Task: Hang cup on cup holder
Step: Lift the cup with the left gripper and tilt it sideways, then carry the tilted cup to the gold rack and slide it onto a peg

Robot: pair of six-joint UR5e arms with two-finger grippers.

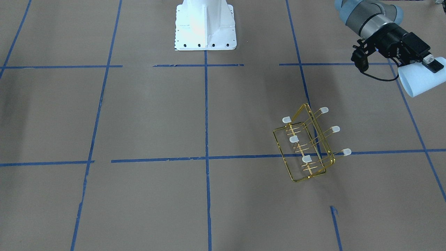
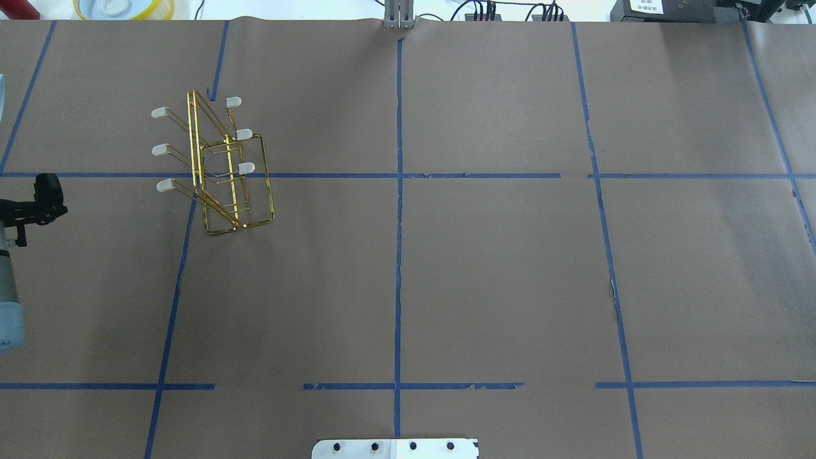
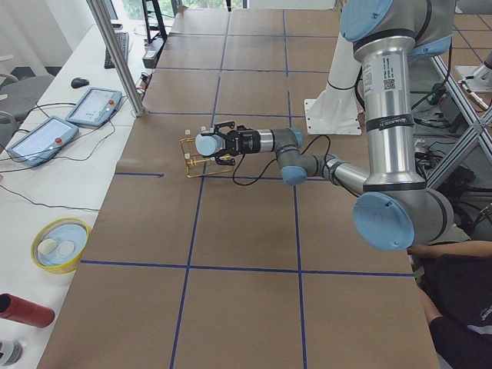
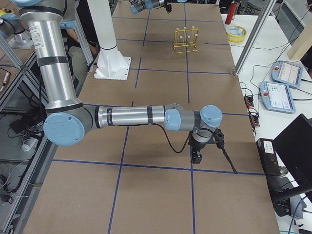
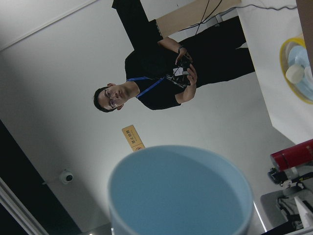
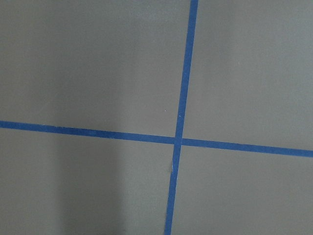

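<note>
I've got the left gripper (image 1: pixel 425 69) clamped on the cup (image 1: pixel 416 83), sideways in air — cup holder (image 1: pixel 306 146) approx 8 o'clock from it, front-facing view. The right gripper (image 4: pixel 197 157) — open and empty, in air.

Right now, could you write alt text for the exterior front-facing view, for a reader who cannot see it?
The left gripper holds the pale blue cup sideways at upper right, apart from the gold wire cup holder standing lower in the picture on the brown table. The white robot base is at top centre.
</note>
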